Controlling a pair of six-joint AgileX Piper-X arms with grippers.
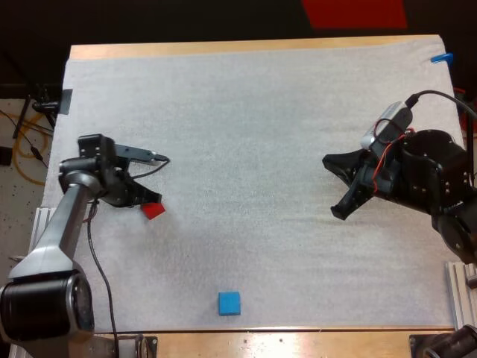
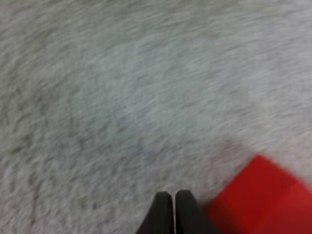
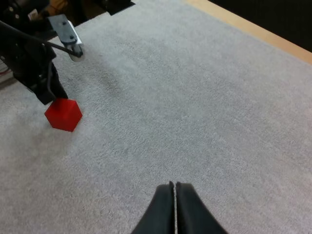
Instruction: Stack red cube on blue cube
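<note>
Our left gripper is closed on nothing; the red cube sits flat, skewed to the mat, just beside its tips. Our right gripper is closed too, and the blue cube lies at the near edge.

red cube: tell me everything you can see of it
The red cube is small, plain bright red, with flat matte faces and crisp edges, no markings visible. It rests on the left part of the white mat, nothing stacked with it. The left gripper is shut on nothing, its tips right beside the cube; contact cannot be told. The blue cube lies apart, by the near edge.
</note>
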